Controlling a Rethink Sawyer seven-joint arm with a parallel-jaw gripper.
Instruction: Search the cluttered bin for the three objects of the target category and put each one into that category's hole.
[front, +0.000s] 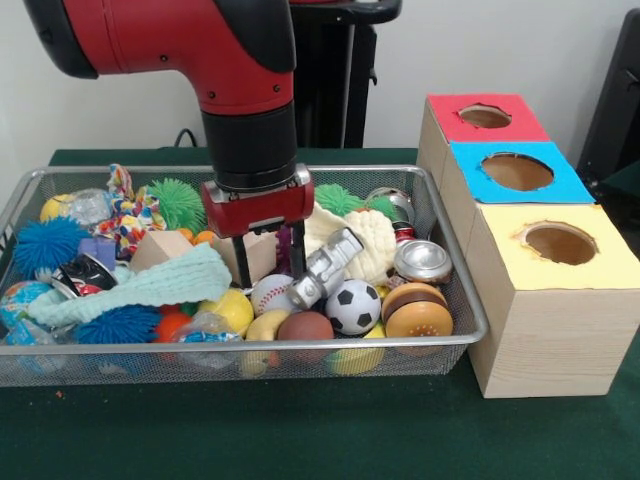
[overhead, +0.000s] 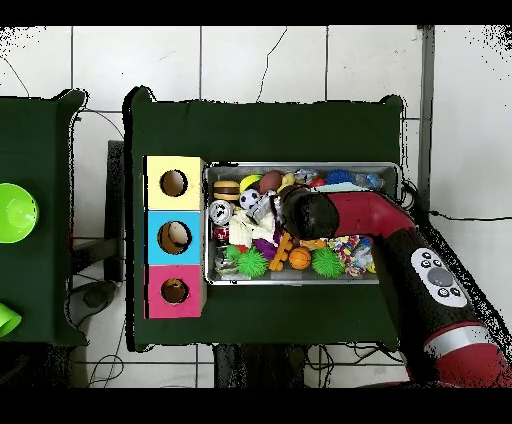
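The silver wire-mesh bin (front: 470, 300) is full of toys; it also shows in the overhead view (overhead: 300, 166). My gripper (front: 268, 262) is open and hangs low over the bin's middle. One finger stands in front of a tan block (front: 260, 252). A pale yellow curved toy (front: 262, 326) lies at the near rim, in front of the gripper. An orange bit (front: 204, 237) peeks out behind a tan wedge; I cannot make out stripes. In the overhead view the arm (overhead: 340, 212) covers the gripper.
Three wooden boxes stand beside the bin, with round holes in a red top (front: 485, 117), a blue top (front: 517, 172) and a yellow top (front: 560, 243). Near the gripper lie a silver robot toy (front: 325, 268), a baseball (front: 272, 294), a soccer ball (front: 352, 306) and a mint cloth (front: 150, 285).
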